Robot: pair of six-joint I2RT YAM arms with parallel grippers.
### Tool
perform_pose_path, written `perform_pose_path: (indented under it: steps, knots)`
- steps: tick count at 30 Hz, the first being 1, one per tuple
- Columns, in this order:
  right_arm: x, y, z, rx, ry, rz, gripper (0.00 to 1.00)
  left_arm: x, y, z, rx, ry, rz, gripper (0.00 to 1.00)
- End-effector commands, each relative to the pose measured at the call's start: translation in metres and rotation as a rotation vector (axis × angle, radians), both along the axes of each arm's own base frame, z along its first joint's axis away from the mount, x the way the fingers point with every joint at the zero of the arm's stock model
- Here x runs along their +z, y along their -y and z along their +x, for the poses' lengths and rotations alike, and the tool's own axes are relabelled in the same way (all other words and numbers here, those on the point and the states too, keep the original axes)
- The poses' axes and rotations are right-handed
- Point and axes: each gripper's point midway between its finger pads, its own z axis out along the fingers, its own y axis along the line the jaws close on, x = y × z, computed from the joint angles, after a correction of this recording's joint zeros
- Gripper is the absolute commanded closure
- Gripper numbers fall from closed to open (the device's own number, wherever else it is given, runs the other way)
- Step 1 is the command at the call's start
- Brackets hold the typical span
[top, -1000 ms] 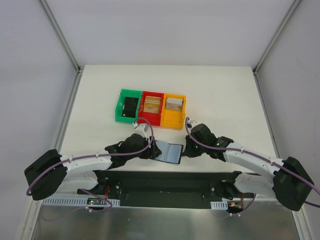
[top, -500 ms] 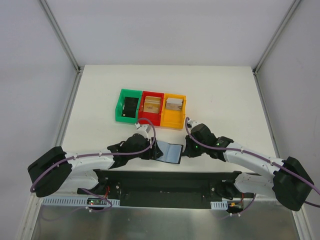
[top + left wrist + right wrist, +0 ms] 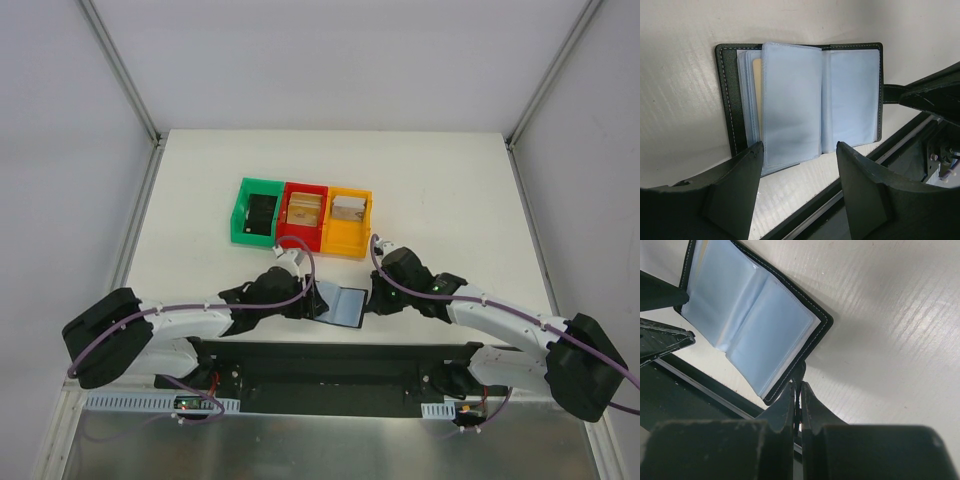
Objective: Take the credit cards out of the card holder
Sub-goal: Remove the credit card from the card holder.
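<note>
The card holder (image 3: 343, 304) lies open on the white table near its front edge, grey-blue sleeves up, between the two grippers. In the left wrist view the card holder (image 3: 800, 95) has one sleeve lifted, and a tan credit card (image 3: 756, 82) edge peeks from under it on the left half. My left gripper (image 3: 306, 297) (image 3: 800, 146) is open, its fingertips over the holder's left half with nothing between them. My right gripper (image 3: 373, 296) (image 3: 799, 386) is shut on the black strap tab (image 3: 799, 372) at the card holder's (image 3: 747, 322) right edge.
Behind the holder stand three bins in a row: green (image 3: 238, 214) with a black item, red (image 3: 287, 228) with a tan card (image 3: 304, 208), orange (image 3: 345, 243) with another card (image 3: 348, 209). A black rail (image 3: 330, 362) runs along the table's front edge right below the holder.
My left arm has crept a little to the right, bringing its gripper closer over the holder's left half. The right arm has stayed where it was.
</note>
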Motion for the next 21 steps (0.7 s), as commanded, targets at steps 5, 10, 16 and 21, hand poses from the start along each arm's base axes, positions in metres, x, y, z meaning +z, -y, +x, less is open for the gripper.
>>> perform_pose_path:
  steps: [5,10,16,21]
  knots:
    - [0.009,-0.008,0.003,0.020,0.009,0.023,1.00,0.011,0.028,-0.009,-0.117,-0.016,-0.082,0.41]
    - [0.009,-0.009,0.003,0.023,0.011,0.024,1.00,0.017,0.040,-0.015,-0.178,-0.018,-0.124,0.41]
    - [0.009,-0.009,0.003,0.022,0.012,0.023,1.00,0.029,0.050,-0.016,-0.219,0.003,-0.174,0.41]
    - [0.009,-0.007,0.003,0.020,0.015,0.020,1.00,0.035,0.050,-0.014,-0.211,0.025,-0.187,0.41]
